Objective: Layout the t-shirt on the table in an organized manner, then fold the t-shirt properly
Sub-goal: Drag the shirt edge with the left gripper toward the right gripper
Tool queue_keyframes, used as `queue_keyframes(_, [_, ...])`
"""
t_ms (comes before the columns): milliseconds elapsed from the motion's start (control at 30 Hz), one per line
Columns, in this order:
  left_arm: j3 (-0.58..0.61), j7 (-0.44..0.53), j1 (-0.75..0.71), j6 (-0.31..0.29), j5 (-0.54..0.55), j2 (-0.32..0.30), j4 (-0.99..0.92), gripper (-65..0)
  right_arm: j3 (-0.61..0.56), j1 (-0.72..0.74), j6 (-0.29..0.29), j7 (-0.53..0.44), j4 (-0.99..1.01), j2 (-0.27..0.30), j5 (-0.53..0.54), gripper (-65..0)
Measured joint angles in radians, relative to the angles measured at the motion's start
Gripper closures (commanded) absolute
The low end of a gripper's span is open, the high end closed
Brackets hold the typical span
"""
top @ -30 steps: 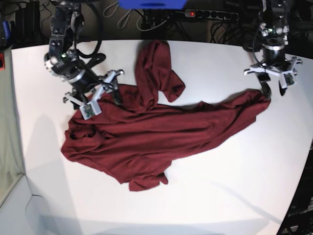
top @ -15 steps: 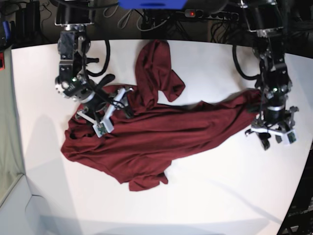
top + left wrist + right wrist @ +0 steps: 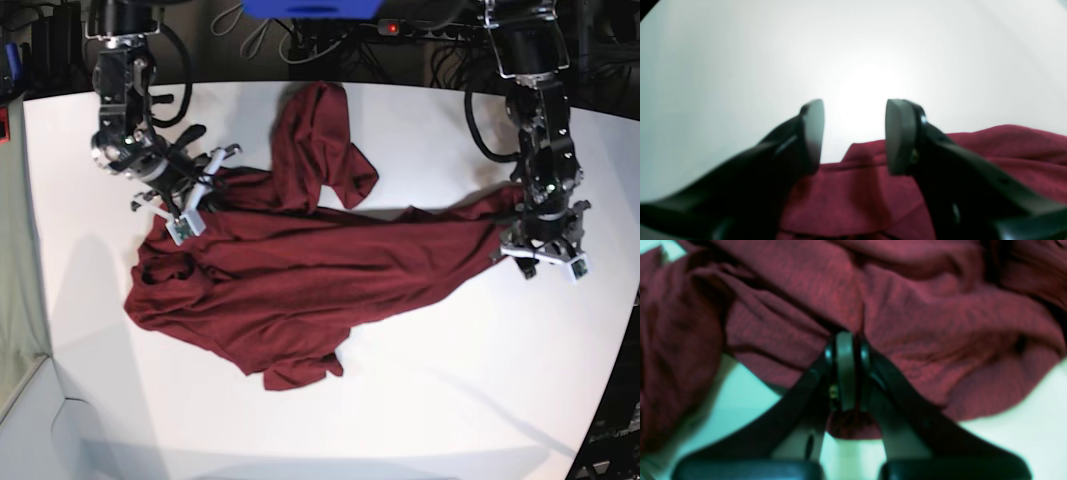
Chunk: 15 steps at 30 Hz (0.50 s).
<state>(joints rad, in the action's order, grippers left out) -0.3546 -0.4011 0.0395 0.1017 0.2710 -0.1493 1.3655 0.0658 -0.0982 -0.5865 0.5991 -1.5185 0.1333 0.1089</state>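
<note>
Presently pinching a fold of the t-shirt (image 3: 907,323) in the right gripper (image 3: 845,340), jaws drawn tight together with maroon cloth bunched at the tips, up at the garment's far corner in the base view (image 3: 190,190). Hovering with the left gripper (image 3: 853,133) parted about halfway, holding nothing, fingertips (image 3: 897,136) poised just above the opposite hem, at the shirt's tip (image 3: 535,245). Lying crumpled and diagonal across the middle of the table (image 3: 420,400), one sleeve flopping up toward the far edge. Leaving broad bare white tabletop along the near side and beyond both grippers.
</note>
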Motion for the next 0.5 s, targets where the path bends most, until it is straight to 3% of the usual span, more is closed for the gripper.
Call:
queue_keyframes(100, [-0.003, 0.005, 0.000, 0.000, 0.000, 0.000, 0.003, -28.9, 0.056, -0.047, -0.003, 0.032, -0.077, 0.023, -0.024, 0.0])
queue_keyframes(333, [-0.004, 0.007, -0.012, 0.000, -0.001, -0.001, 0.003, -28.9, 0.180, -0.094, -0.004, 0.016, -0.318, 0.018, -0.007, 0.0])
queue_keyframes(500, [-0.004, 0.008, -0.060, 0.000, 0.000, -0.002, 0.032, -28.9, 0.277, -0.103, -0.004, 0.028, -0.304, -0.002, -0.019, 0.0])
